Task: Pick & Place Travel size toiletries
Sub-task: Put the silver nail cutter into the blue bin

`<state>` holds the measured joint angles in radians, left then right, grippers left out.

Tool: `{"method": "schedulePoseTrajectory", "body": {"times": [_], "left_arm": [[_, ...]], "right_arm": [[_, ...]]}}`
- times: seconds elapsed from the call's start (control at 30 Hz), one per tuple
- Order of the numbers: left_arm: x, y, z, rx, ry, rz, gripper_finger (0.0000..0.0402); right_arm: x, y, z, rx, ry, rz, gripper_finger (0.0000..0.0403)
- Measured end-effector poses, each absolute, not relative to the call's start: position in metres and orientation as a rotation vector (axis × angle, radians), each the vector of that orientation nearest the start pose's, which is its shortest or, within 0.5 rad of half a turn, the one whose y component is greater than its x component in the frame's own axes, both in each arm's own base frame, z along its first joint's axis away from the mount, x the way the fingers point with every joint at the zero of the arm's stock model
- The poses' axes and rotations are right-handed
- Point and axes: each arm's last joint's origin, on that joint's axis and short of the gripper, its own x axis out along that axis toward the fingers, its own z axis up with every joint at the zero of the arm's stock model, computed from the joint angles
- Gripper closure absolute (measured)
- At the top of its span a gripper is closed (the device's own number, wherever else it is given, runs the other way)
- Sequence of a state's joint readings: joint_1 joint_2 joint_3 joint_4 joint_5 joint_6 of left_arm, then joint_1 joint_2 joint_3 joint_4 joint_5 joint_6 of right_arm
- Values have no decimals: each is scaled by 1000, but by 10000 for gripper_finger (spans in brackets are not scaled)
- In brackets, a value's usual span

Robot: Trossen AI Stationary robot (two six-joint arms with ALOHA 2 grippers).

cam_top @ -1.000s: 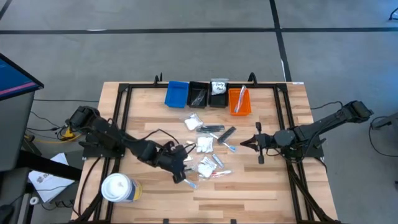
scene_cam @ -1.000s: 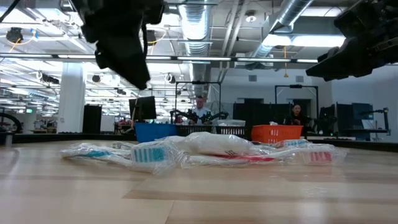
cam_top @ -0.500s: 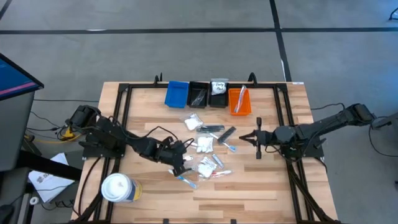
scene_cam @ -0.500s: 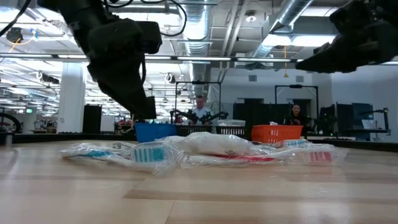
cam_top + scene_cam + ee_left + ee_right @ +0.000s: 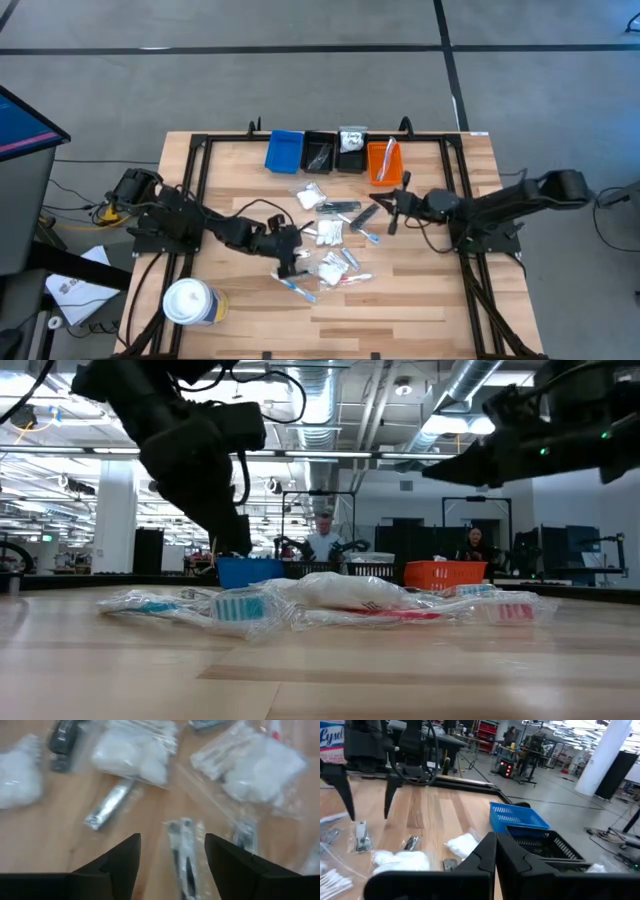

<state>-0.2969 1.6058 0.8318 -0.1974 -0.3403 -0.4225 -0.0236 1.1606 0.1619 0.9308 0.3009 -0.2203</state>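
From above, the travel size toiletries (image 5: 332, 238) lie scattered over the middle of the wooden desk (image 5: 240, 190), below a row of blue bin (image 5: 284, 151), black bins (image 5: 335, 152) and orange bin (image 5: 385, 162) at the far edge; some items already sit in the bins. The left gripper (image 5: 293, 262) hangs over the near-left part of the scatter, the right gripper (image 5: 392, 212) reaches in from the right, beside the orange bin, and a white tub (image 5: 188, 302) stands at the near-left corner. At desk height, the sachets form a low heap across the middle, with the left gripper (image 5: 232, 545) just above its left end and the right arm high up. The left wrist view shows its fingers (image 5: 122, 855) spread apart and empty over a wrapped slim item (image 5: 181, 851) lying on the wood, cotton-filled sachets (image 5: 135, 751) beyond. The right wrist view shows its fingers (image 5: 487, 852) pressed together, holding nothing, pointing toward the blue bin (image 5: 517, 820).
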Motion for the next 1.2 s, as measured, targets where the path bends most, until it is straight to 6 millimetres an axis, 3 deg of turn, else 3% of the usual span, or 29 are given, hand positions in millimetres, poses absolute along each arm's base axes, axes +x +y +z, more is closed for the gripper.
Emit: {"method": "schedulePoseTrajectory", "body": {"times": [0.27, 0.53, 0.77, 1.2], "left_arm": [[294, -79, 137, -59, 988, 185, 190], [301, -58, 125, -120, 1056, 171, 197], [303, -40, 126, -195, 1079, 122, 202], [305, -23, 126, -268, 1068, 213, 340]], "right_arm": [[204, -23, 150, -267, 110, -353, 403], [204, -25, 149, -284, 122, -361, 403], [204, -25, 147, -286, 144, -355, 403], [203, -25, 143, -275, 178, -349, 403]]}}
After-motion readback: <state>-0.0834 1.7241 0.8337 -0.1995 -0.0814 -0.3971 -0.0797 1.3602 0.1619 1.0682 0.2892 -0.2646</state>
